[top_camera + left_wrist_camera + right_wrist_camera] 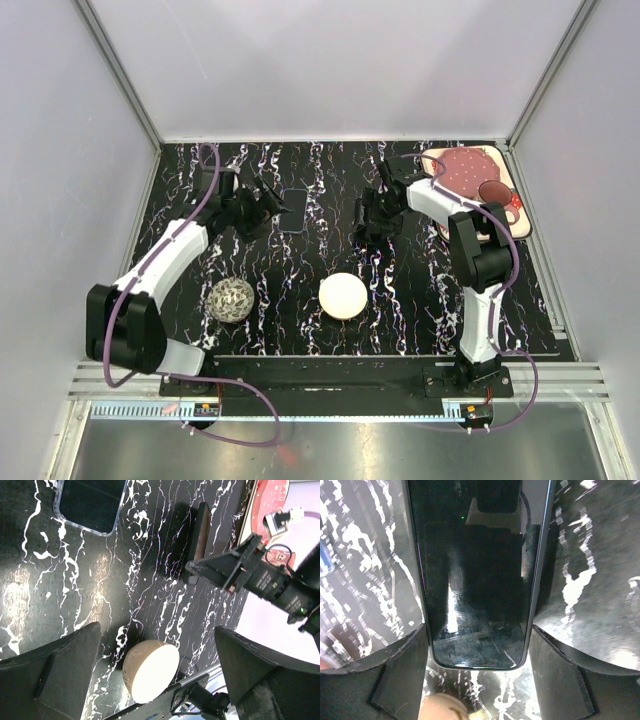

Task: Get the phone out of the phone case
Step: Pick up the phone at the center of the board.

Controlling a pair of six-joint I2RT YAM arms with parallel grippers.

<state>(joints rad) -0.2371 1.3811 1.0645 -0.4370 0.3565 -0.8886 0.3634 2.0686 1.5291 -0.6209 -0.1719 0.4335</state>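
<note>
Here the glossy black phone (475, 570) sits clamped in the right claw (477, 630), to the right of the clear plastic phone case (82, 524). The left claw (157, 630) gapes wide and empty near that case, whose contents are unclear.

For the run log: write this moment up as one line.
step: phone out of phone case | right gripper: shut on phone | left gripper: open, empty | phone case: flat on table, apart from phone

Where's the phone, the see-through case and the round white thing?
phone (477, 605): right wrist view, middle of its dark screen.
see-through case (90, 501): left wrist view, middle of its dark panel.
round white thing (343, 296): top view, middle of its top.
</note>
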